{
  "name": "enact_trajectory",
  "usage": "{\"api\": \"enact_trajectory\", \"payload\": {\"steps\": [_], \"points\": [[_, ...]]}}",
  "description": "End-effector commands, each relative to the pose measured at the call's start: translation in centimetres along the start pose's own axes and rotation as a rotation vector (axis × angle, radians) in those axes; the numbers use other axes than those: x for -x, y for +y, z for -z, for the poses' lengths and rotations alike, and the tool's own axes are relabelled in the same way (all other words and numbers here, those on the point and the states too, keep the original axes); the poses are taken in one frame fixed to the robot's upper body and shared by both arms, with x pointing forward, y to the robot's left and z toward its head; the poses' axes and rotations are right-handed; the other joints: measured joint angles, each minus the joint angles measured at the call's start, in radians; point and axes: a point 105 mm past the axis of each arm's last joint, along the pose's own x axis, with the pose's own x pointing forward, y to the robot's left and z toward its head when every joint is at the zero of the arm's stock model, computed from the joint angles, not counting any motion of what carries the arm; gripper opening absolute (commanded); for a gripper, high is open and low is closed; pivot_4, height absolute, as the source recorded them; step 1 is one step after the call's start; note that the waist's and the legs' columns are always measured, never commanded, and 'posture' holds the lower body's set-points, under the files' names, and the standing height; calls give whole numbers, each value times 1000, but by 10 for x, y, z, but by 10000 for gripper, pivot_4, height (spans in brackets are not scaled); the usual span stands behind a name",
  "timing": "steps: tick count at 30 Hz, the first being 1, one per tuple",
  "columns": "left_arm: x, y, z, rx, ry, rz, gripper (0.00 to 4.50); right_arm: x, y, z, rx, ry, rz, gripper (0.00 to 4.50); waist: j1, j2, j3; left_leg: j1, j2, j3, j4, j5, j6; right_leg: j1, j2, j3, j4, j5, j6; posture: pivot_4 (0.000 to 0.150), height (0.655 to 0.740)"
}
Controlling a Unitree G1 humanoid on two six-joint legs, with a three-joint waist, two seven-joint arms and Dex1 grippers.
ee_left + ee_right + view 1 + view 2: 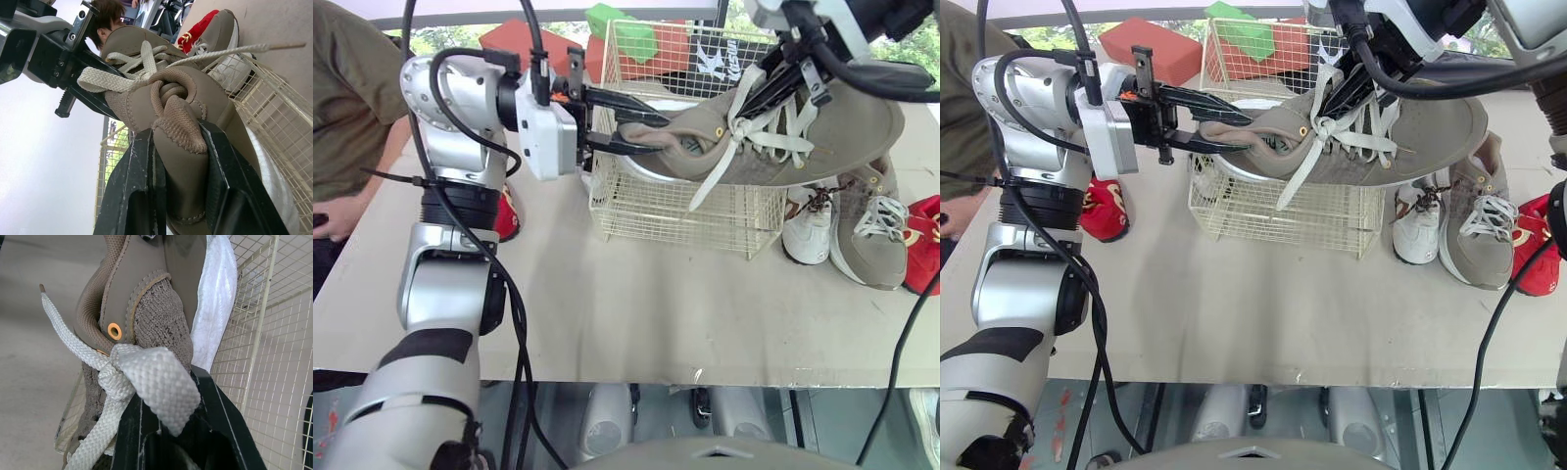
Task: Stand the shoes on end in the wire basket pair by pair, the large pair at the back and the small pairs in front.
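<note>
"Two grippers on one shoe. Log it: large taupe knit-and-leather sneaker with cream laces [842, 127], held lengthwise across the upper middle of the frame, heel to the left, toe to the right."

"Logged. And the left gripper [654, 135]?"

"Comes in from the upper left. Jaws closed down on the padded heel collar. In the left wrist view the collar is squeezed between both black fingers [137, 196]."

"And the right gripper [762, 96]?"

"Reaches down from the upper right corner, pinched tight at the laced throat. In its wrist view a lace knot and the eyelet edge sit between the fingers."

"Position against the basket?"

"It hangs over the open top of the cream wire basket [685, 211], centre frame on the beige tabletop [636, 304]. Heel end over the basket, toe past its right wall. Whether the white sole touches wire, cannot tell."

"Other shoes?"

"Right of the basket, on the table: a small white sneaker [808, 230] just beside the wire, then the second taupe sneaker [867, 235] close against it. Next, a red shoe [925, 245] at the right edge. Another red shoe [507, 217] at left, half hidden behind the left arm."

"Background?"

"Along the top, behind the basket, a red block [1151, 49] and a green block [1239, 27]. At the upper left edge, a person in an olive shirt [347, 108]."
</note>
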Motion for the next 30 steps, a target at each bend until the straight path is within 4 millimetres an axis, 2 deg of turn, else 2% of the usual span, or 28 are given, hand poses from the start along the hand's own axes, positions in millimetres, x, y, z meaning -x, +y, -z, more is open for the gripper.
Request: {"api": "enact_trajectory", "payload": {"steps": [1,2,3,4,5,6,8,10,12,14,16,20,21,24,30], "points": [[36,40,-13,4,24,-233,19744,18,8,-12,-34,-106,-13,0,-1,0,0,-1,0,0,0,0,0,-1,0,0,0,0,0,1500,7400],[45,46,-10,114,24,-306,23637,24,8,-16,-68,-160,0,0,-2,0,0,-1,0,0,0,0,0,-1,0,0,0,0,0,1500,7400],[56,56,-8,220,20,-409,30870,30,8,-21,-97,-218,9,0,-3,0,0,-2,0,-1,1,0,0,-1,0,0,0,0,0,1500,7400],[68,66,-4,348,14,-527,33863,36,9,-25,-127,-277,20,0,-4,0,1,-2,0,-1,1,0,0,-2,0,0,0,0,0,1500,7400],[78,72,-1,470,7,-616,39322,41,9,-29,-153,-328,37,0,-5,0,1,-2,0,-1,1,0,0,-2,0,0,0,0,0,1500,7400],[86,73,0,562,5,-679,42608,44,9,-32,-162,-377,63,0,-6,0,1,-2,0,-3,1,0,0,-2,0,0,0,0,0,1500,7400],[101,69,3,775,-11,-808,43955,53,9,-42,-169,-512,128,0,-12,0,1,-2,1,-8,0,0,0,-2,0,-1,0,0,0,1500,7400],[119,58,6,1033,-84,-1007,43955,58,3,-49,-174,-634,274,0,-22,0,1,-1,0,-12,-1,0,0,-1,0,-1,1,0,0,1500,7400],[114,38,4,1188,-103,-1061,43955,62,-2,-56,-239,-762,374,0,-26,0,1,-1,0,-15,0,1,-3,0,-1,-2,3,0,1,1500,7400],[102,25,-2,1333,-194,-1106,43955,58,-7,-59,-260,-826,486,0,-23,-1,1,0,1,-16,0,2,-4,1,-3,-1,6,1,1,1500,7400],[86,9,-7,1398,-208,-1133,43955,55,-11,-60,-319,-895,577,0,-20,-5,1,0,0,-17,1,2,-4,1,-5,-2,9,0,2,1500,7400],[70,-6,-13,1451,-188,-1135,43955,51,-11,-61,-380,-960,643,0,-14,-9,2,1,-2,-17,3,3,-5,2,-6,-2,12,0,2,1500,7400],[60,-9,-13,1478,-181,-1123,43955,48,-11,-60,-392,-974,679,0,-14,-10,2,2,-3,-17,4,3,-5,2,-6,-2,13,0,2,1500,7400],[37,-7,-15,1525,-227,-1082,43955,36,-9,-61,-461,-1071,701,0,-13,-10,1,4,-4,-17,4,2,-4,5,-6,-2,12,0,2,1500,7400],[23,-5,-5,1571,-224,-1014,43955,41,-12,-55,-513,-1104,699,0,-16,-10,1,5,-6,-17,3,3,-4,6,-4,-2,10,0,2,1500,7400]]}}
